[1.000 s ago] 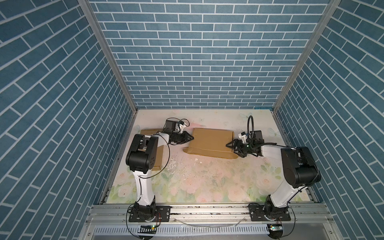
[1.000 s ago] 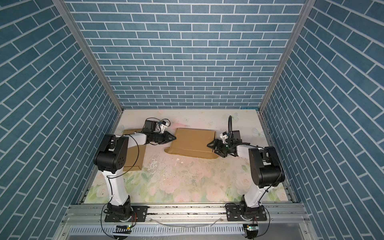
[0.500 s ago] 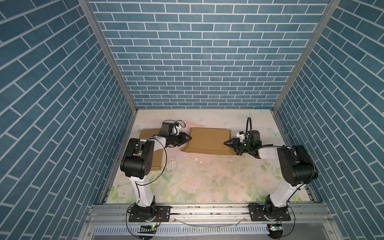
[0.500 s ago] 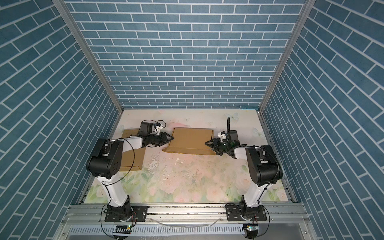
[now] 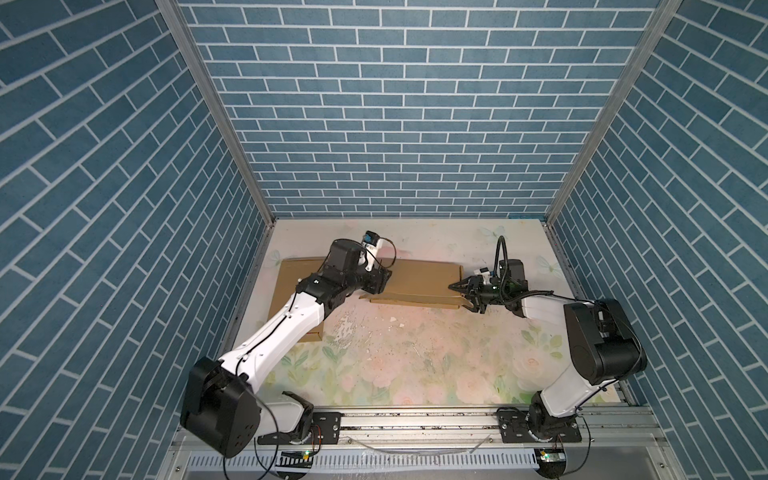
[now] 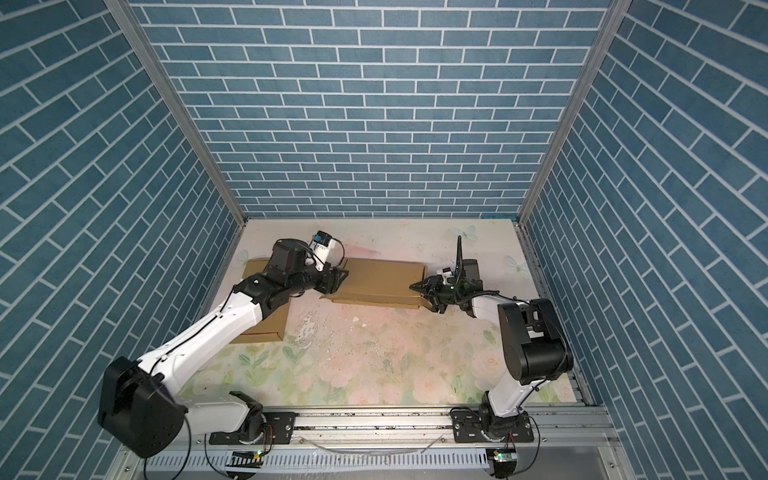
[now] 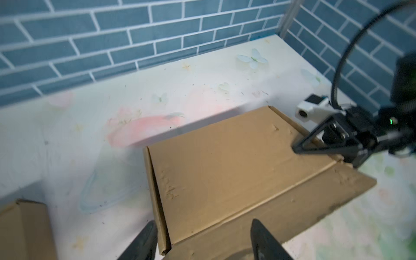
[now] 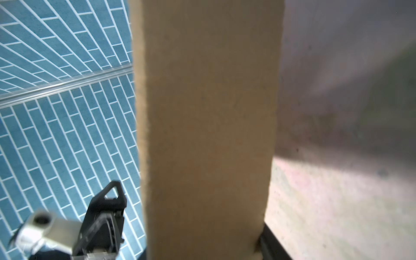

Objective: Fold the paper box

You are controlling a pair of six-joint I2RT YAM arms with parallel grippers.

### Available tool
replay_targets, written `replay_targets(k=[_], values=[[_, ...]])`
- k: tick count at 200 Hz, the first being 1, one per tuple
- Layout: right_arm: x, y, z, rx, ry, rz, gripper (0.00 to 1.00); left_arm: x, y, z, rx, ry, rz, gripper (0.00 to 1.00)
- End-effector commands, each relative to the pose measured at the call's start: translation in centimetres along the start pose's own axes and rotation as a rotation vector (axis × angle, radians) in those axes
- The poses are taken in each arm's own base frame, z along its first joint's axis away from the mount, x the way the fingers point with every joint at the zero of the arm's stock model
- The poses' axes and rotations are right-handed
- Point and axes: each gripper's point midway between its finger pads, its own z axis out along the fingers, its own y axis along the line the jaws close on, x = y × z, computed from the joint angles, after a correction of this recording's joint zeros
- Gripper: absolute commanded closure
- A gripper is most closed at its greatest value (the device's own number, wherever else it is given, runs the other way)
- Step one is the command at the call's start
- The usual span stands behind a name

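Note:
The paper box (image 5: pixel 419 280) (image 6: pixel 382 278) is brown cardboard, lying low and flat at the back middle of the table, with a flap along its front. My left gripper (image 5: pixel 384 282) (image 6: pixel 343 278) is at its left end. In the left wrist view that gripper (image 7: pixel 204 240) is open, its fingertips (image 7: pixel 146 238) standing either side of the paper box's (image 7: pixel 225 168) near corner. My right gripper (image 5: pixel 462 297) (image 6: pixel 423 297) holds the right end. In the right wrist view cardboard (image 8: pixel 207 112) fills its jaws, one finger (image 8: pixel 269 244) pressing it, the other hidden.
A second flat cardboard sheet (image 5: pixel 291 286) (image 6: pixel 257 274) (image 7: pixel 22 227) lies at the left under my left arm. Blue brick walls (image 5: pixel 395 124) close in the back and both sides. The floral table (image 5: pixel 407 357) has small white chips (image 5: pixel 392 320) in front of the box.
My left jaws have opened at the box's left end and that arm has risen. My right jaws have narrowed onto the right end. The box has shifted slightly toward the back wall.

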Motion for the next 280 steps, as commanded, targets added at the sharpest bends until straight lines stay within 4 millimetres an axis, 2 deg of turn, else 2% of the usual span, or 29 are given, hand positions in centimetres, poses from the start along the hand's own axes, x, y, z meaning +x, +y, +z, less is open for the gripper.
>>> replay_targets(k=[1, 13, 32, 53, 76, 96, 132, 166, 210, 234, 265, 280], values=[[1.5, 2.4, -0.9, -0.045, 0.064, 0.055, 0.51, 2.2, -2.1, -0.6, -0.042, 0.061, 0.418, 0.29], [2.0, 2.4, -1.1, -0.036, 0.076, 0.076, 0.51, 2.8, -4.3, -0.6, 0.008, 0.069, 0.562, 0.23], [2.7, 2.6, -1.4, -0.030, 0.100, 0.098, 0.52, 3.7, -6.6, -0.5, 0.090, 0.099, 0.675, 0.20], [3.2, 2.7, -1.6, -0.022, 0.120, 0.121, 0.52, 4.2, -8.2, -0.1, 0.153, 0.111, 0.754, 0.20], [3.7, 2.8, -1.8, -0.014, 0.141, 0.149, 0.52, 5.2, -9.1, 0.8, 0.154, 0.141, 0.879, 0.18], [4.1, 2.7, -1.9, -0.009, 0.156, 0.176, 0.52, 5.9, -9.3, 1.8, 0.126, 0.152, 0.959, 0.19], [5.0, 2.1, -2.1, 0.006, 0.184, 0.227, 0.52, 6.4, -8.3, 3.3, 0.015, 0.150, 1.068, 0.19], [5.9, 2.0, -2.3, 0.002, 0.217, 0.288, 0.53, 6.4, -8.2, 3.3, -0.048, 0.106, 1.153, 0.18], [7.0, 2.2, -2.4, 0.005, 0.243, 0.310, 0.54, 7.0, -7.8, 3.5, -0.065, 0.117, 1.180, 0.18], [7.6, 1.7, -2.3, 0.012, 0.261, 0.324, 0.54, 7.0, -7.5, 3.9, -0.090, 0.116, 1.212, 0.27], [8.3, 1.8, -2.2, 0.007, 0.287, 0.329, 0.54, 6.3, -7.1, 3.8, -0.141, 0.078, 1.251, 0.43], [8.5, 1.7, -2.1, 0.008, 0.294, 0.334, 0.54, 6.0, -7.1, 3.6, -0.146, 0.063, 1.252, 0.46]])
